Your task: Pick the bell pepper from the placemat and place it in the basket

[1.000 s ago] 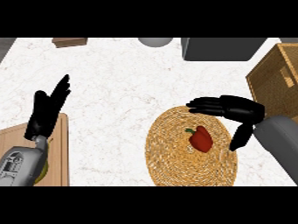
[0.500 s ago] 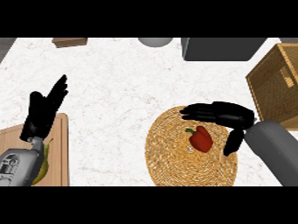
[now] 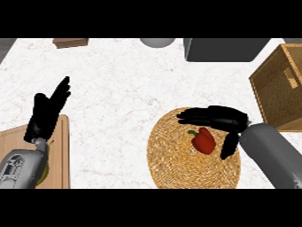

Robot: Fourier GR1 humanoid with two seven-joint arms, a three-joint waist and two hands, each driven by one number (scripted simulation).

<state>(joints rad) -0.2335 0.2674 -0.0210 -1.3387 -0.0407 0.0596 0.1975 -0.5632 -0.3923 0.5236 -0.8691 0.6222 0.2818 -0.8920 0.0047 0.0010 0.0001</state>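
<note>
— Pepper?
— Glossy red bell pepper (image 3: 204, 140) lies mid placemat (image 3: 179, 166), a round woven straw one.
— Hands?
— My right hand (image 3: 215, 117) arches wide over it, thumb beside it. My left hand (image 3: 46, 116) rests open, fingers straight, well left of the placemat.

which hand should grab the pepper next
Right. The right hand hangs open just over the bell pepper on the placemat, with the basket on that side; the left hand rests far off by the cutting board.
</note>
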